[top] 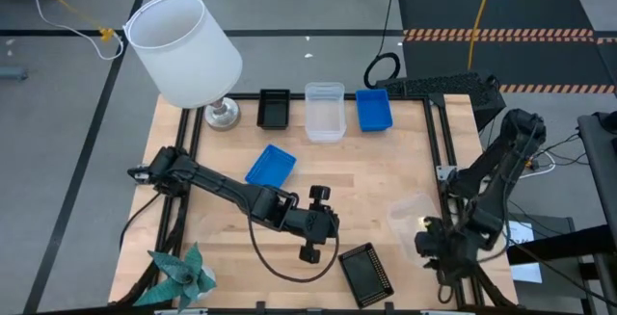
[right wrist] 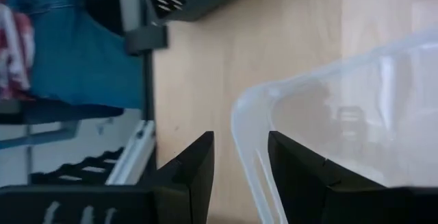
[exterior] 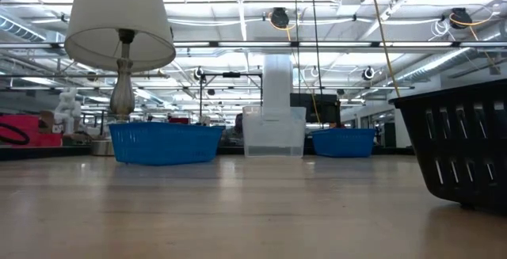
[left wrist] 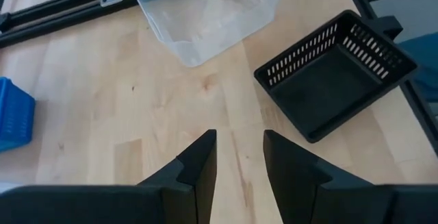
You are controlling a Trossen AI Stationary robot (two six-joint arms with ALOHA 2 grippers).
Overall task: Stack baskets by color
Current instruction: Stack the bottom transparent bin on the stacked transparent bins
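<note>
Clear basket [right wrist: 356, 114] rim just beside right gripper [right wrist: 239, 157] parted jaws, not clamped.

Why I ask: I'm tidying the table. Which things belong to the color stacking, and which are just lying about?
Job:
back black basket
back clear basket
back blue basket
loose blue basket
front black basket
loose clear basket, with the right gripper at its rim

Lying about:
lamp
potted plant
</note>
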